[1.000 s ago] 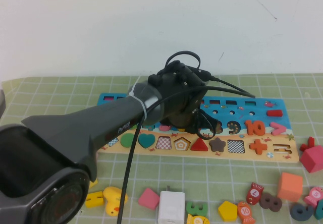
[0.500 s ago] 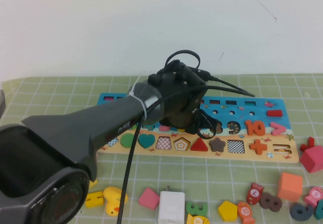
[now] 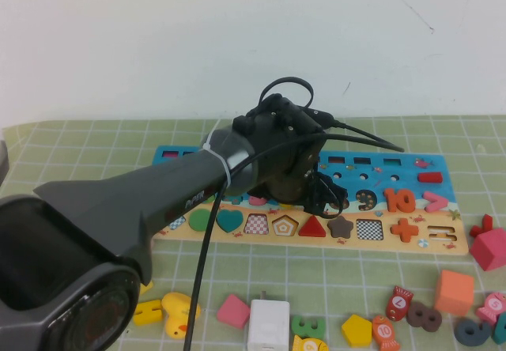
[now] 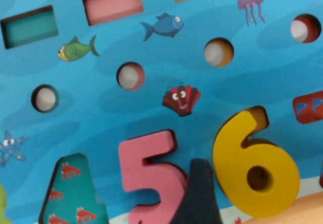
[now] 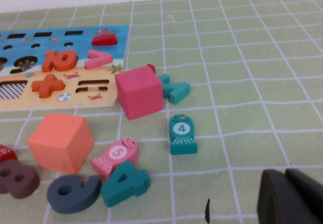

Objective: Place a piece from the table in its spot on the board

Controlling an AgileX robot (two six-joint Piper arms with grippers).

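My left hand (image 3: 320,197) low over the board (image 3: 411,169), grip I cannot tell, yellow 6 (image 4: 252,166) beside pink 5 (image 4: 149,171), my right hand (image 5: 290,199) shut, empty, above the tabletop (image 5: 242,57).

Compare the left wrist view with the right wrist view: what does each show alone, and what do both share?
Left wrist only: the small yellow wooden numeral 6 on the blue wooden puzzle board, beside the pink 5, by the left end effector. Right wrist only: the pink cube and orange cube on the green gridded table, near the right end effector. Both: that board.
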